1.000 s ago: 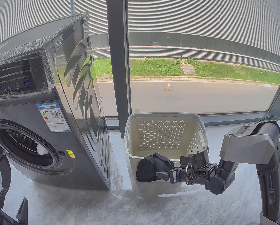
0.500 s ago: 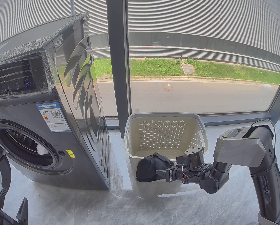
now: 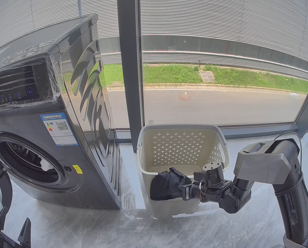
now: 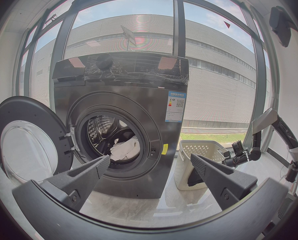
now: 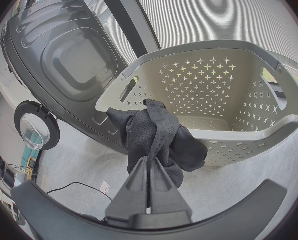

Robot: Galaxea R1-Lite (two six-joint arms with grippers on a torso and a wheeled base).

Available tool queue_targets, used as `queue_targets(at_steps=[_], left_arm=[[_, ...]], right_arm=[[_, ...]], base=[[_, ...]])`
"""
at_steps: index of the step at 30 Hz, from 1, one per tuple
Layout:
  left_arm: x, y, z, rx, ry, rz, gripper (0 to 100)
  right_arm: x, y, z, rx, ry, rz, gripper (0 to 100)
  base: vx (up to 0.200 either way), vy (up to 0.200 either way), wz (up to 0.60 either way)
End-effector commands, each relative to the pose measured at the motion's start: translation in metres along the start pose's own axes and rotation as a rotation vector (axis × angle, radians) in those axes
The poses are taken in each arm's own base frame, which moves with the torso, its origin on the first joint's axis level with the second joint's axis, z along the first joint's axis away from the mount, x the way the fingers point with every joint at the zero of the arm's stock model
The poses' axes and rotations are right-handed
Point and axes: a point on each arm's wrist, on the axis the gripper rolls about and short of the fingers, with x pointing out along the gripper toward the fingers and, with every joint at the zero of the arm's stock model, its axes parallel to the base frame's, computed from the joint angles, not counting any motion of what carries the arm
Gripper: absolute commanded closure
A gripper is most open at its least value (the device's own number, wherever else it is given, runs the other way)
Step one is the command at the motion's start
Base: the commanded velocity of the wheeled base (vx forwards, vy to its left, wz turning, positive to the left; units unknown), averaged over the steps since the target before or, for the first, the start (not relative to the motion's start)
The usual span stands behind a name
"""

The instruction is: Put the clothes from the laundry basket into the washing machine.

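Moving a little toward the left, the right gripper [image 3: 182,192] is now pressing its jaws together on a fold of the black garment [image 3: 166,187], which is hanging over the near rim of the laundry basket [image 3: 181,127]. The grasp is looking complete, so I judge that lifting toward the washing machine [image 3: 57,128] is coming next. The left gripper [image 4: 149,158] is waiting with jaws wide before the open drum, where a white cloth [image 4: 124,149] is lying.

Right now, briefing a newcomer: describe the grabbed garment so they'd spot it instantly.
Beside the washing machine stands a cream laundry basket. At its near rim hangs a black garment, pinched by the right gripper; the other cloth is white.
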Motion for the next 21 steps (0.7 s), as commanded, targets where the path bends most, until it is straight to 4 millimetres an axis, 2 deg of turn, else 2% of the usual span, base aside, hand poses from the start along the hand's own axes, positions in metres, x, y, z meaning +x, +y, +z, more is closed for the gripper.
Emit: queue_targets(at_steps=[1, 2, 7, 10, 11, 12, 15, 21], left_arm=[[-0.001, 0.0, 0.0, -0.001, -0.016, -0.001, 0], [-0.001, 0.0, 0.0, -0.001, -0.016, -0.001, 0], [-0.001, 0.0, -0.001, -0.005, -0.014, -0.003, 0], [-0.001, 0.0, -0.001, -0.007, -0.014, -0.003, 0], [-0.001, 0.0, -0.001, -0.007, -0.014, -0.003, 0], [-0.001, 0.0, -0.001, -0.007, -0.014, -0.003, 0], [-0.001, 0.0, -0.001, -0.008, -0.014, -0.003, 0], [-0.001, 0.0, -0.001, -0.008, -0.014, -0.003, 0]], right_arm=[[-0.022, 0.008, 0.02, -0.012, -0.071, 0.014, 100], [-0.025, 0.009, 0.022, -0.014, -0.079, 0.018, 100], [-0.104, 0.036, 0.071, -0.032, -0.25, 0.136, 100], [-0.139, 0.05, 0.087, -0.056, -0.305, 0.246, 100], [-0.139, 0.05, 0.087, -0.056, -0.305, 0.246, 100], [-0.159, 0.059, 0.097, -0.07, -0.347, 0.308, 100], [-0.177, 0.066, 0.11, -0.075, -0.41, 0.349, 100], [-0.191, 0.072, 0.12, -0.09, -0.469, 0.377, 100]], base=[[0.0, 0.0, 0.0], [0.0, 0.0, 0.0], [0.0, 0.0, 0.0], [0.0, 0.0, 0.0], [0.0, 0.0, 0.0], [0.0, 0.0, 0.0], [0.0, 0.0, 0.0], [0.0, 0.0, 0.0]])
